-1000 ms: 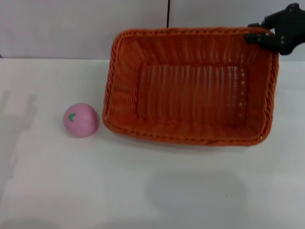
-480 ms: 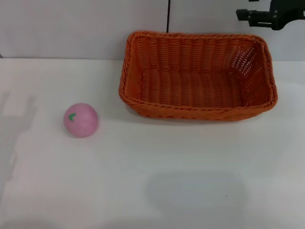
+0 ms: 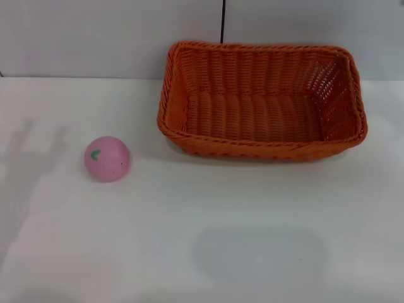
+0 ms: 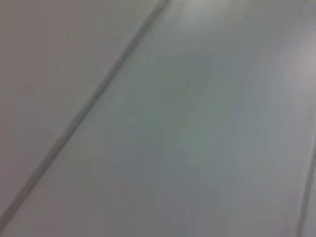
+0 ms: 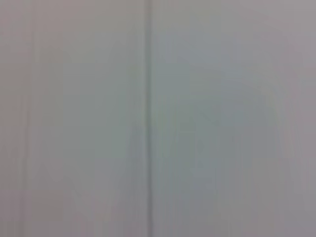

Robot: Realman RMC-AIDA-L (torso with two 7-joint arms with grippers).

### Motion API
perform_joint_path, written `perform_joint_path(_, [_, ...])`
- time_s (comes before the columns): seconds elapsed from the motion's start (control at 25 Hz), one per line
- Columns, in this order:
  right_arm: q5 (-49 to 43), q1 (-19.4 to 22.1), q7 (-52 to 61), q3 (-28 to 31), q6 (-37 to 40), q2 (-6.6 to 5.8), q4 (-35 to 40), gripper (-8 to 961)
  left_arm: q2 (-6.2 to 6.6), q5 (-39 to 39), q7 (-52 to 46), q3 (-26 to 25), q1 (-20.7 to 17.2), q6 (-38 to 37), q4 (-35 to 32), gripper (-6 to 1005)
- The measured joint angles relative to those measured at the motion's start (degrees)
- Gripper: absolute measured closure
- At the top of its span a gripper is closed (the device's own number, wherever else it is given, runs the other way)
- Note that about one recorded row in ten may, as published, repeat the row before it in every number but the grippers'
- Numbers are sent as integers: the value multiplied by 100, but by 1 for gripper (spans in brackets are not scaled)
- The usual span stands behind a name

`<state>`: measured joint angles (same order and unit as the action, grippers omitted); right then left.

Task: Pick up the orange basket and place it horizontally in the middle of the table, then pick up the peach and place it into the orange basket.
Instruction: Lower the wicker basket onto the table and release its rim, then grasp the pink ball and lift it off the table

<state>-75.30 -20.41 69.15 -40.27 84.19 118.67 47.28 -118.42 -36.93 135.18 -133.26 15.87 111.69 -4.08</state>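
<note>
The orange basket (image 3: 262,104) rests flat on the white table (image 3: 208,233) toward the back, a little right of centre, its long side running left to right and its inside empty. The pink peach (image 3: 107,158) with a green leaf mark sits on the table to the basket's left, apart from it. Neither gripper shows in the head view. Both wrist views hold only plain grey panels with a seam line.
A grey wall with a dark vertical seam (image 3: 223,21) rises behind the table. An arm's shadow (image 3: 31,164) falls on the table's left side. Bare tabletop spreads in front of the basket and the peach.
The basket went from tilted up in the right gripper to lying flat on the table. The right gripper let go, rose and has left the head view. The left shadow shifted.
</note>
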Motion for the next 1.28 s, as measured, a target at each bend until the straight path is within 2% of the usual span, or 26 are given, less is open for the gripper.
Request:
perform_joint_path(0.08, [754, 296, -360, 6, 315, 22, -595, 409, 42, -2, -136, 736, -93, -614, 498, 197])
perform_joint_path(0.12, [1283, 479, -633, 140, 656, -6, -1308, 409, 58, -1, -199, 920, -123, -822, 640, 197])
perform_joint_path(0.16, [1283, 479, -633, 140, 656, -6, -1308, 409, 108, -1, -297, 1416, -212, -1386, 983, 198])
perform_joint_path(0.32, [1684, 774, -1166, 842, 1190, -6, -2351, 409, 217, -2, -299, 2037, -264, -2076, 1237, 200])
perform_joint_path(0.4, [1691, 867, -1284, 1140, 1269, 3, -2631, 410, 217, -2, -299, 2037, -264, -2076, 1237, 201])
perform_joint_path(0.44, [1695, 902, -1305, 1250, 1284, -5, -2751, 410, 340, -1, -288, 2499, -265, -2574, 1282, 202])
perform_joint_path(0.48, [1695, 932, -1307, 1341, 1285, -14, -2821, 410, 391, 0, -281, 2711, -260, -2743, 1283, 204])
perform_joint_path(0.52, [1694, 995, -1311, 1486, 1291, -22, -2899, 410, 423, 0, -272, 2877, -251, -2875, 1285, 206])
perform_joint_path(0.6, [1690, 1018, -1312, 1519, 1296, -22, -2905, 410, 423, 0, -272, 2877, -251, -2875, 1285, 209])
perform_joint_path(0.68, [1682, 1039, -1314, 1536, 1305, -21, -2911, 410, 477, 0, -214, 3451, -179, -3337, 1291, 213])
perform_joint_path(0.88, [1675, 1019, -1317, 1520, 1305, -9, -2931, 411, 381, 1, -4, 3897, -16, -3862, 1315, 222])
perform_joint_path(1.08, [1675, 995, -1315, 1490, 1311, 2, -2967, 411, 273, -48, 98, 4059, 89, -4255, 1377, 230])
perform_joint_path(1.28, [1676, 1006, -1315, 1523, 1320, -10, -3071, 411, 234, -191, 105, 4093, 159, -4449, 1410, 239])
